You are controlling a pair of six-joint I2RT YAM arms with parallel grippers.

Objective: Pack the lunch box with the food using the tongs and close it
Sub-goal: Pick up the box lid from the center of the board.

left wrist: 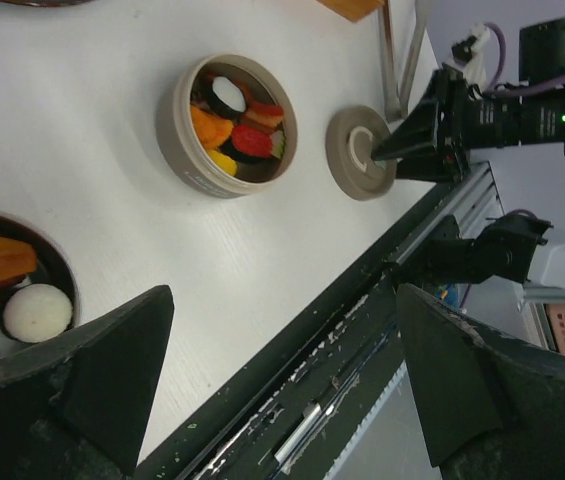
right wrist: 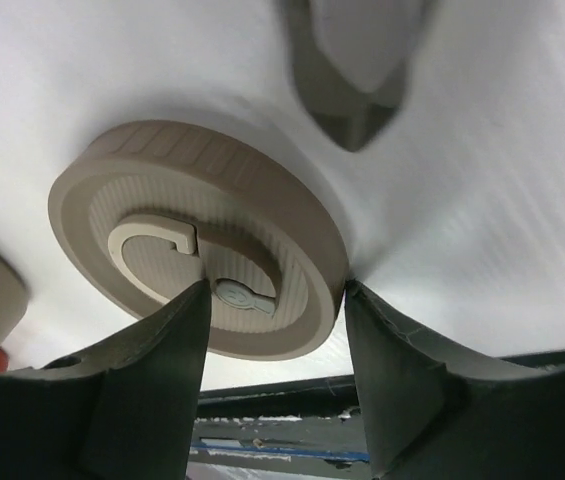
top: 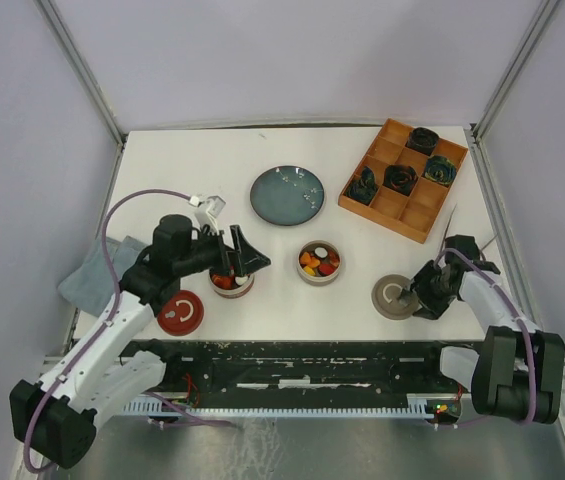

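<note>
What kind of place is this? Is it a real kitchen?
Probably a robot testing booth, not a kitchen: two white-and-black robot arms stand at the edge of a white table, and plain lilac walls on silver metal posts box it in.

beige lunch box (top: pixel 319 281) open, food (top: pixel 318 262) inside — lid (top: pixel 394 297) flat nearby; tongs (top: pixel 449 226) far rt.
</note>
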